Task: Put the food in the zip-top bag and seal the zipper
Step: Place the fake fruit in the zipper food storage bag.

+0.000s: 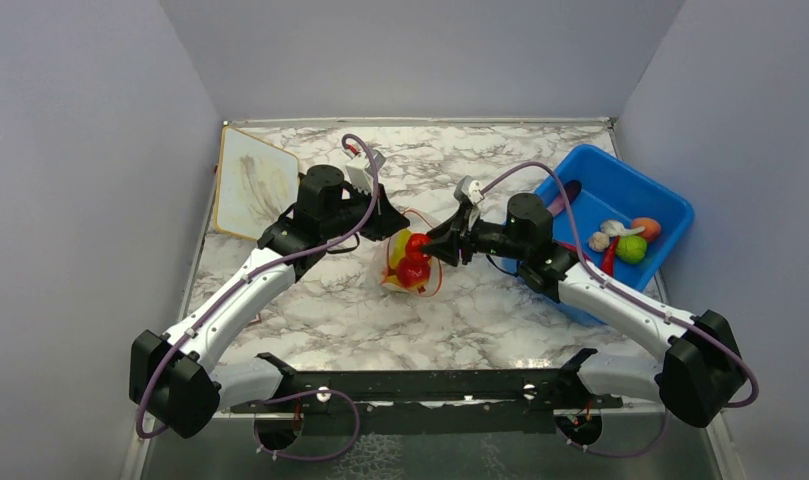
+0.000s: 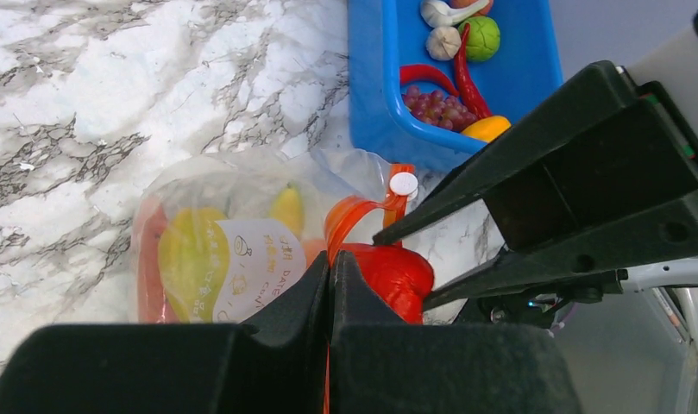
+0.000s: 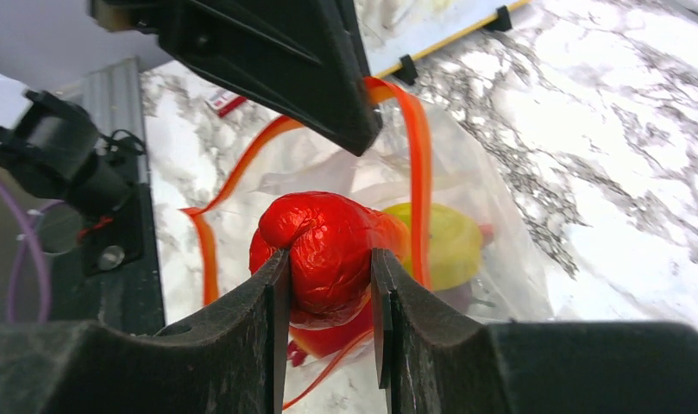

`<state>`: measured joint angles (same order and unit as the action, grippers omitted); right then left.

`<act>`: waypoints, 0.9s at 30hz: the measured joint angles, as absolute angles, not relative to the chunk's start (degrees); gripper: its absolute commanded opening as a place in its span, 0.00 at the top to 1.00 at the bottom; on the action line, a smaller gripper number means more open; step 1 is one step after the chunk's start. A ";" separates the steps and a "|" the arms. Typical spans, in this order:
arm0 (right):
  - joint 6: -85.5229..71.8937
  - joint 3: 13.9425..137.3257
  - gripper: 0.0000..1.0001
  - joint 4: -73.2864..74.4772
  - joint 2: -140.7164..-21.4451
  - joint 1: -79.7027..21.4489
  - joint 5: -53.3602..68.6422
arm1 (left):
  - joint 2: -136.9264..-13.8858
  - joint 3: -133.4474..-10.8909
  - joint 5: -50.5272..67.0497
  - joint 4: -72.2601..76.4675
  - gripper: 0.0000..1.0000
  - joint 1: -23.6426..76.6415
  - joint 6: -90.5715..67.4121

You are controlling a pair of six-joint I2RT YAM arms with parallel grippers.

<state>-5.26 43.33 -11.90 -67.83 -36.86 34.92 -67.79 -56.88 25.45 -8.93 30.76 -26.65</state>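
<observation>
The clear zip-top bag (image 1: 408, 268) lies mid-table with its mouth held open. My left gripper (image 1: 393, 226) is shut on the orange-red zipper strip (image 2: 354, 214) at the bag's mouth, and its pinch (image 2: 330, 264) shows in the left wrist view. My right gripper (image 1: 432, 247) is shut on a wrinkled red round fruit (image 3: 328, 246), with its jaws (image 3: 328, 289) at the open mouth, inside the loop of the strip (image 3: 418, 172). A yellow-green fruit (image 3: 453, 241) and other pieces lie inside the bag (image 2: 242, 185).
A blue bin (image 1: 620, 190) at the right holds garlic, a green ball, a red chili (image 2: 466, 78), grapes (image 2: 436, 108) and orange pieces. A white board (image 1: 252, 182) lies at the back left. Grey walls stand on three sides.
</observation>
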 measured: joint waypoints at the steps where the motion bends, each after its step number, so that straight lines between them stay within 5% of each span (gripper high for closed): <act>1: -4.47 43.33 0.83 -11.88 -68.34 -36.99 33.93 | -67.79 -56.88 25.54 -9.13 1.00 30.76 -26.68; 14: 2.94 44.01 0.68 -11.42 -74.43 -40.97 20.73 | -68.12 -56.88 26.15 -9.26 1.00 30.76 -27.57; 27: 0.69 47.64 0.37 -8.49 -75.07 -41.93 17.15 | -68.45 -56.86 25.87 -9.26 1.00 30.76 -27.44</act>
<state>0.69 47.64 -8.49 -75.07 -41.93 17.15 -68.45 -56.86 25.87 -9.26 30.76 -27.44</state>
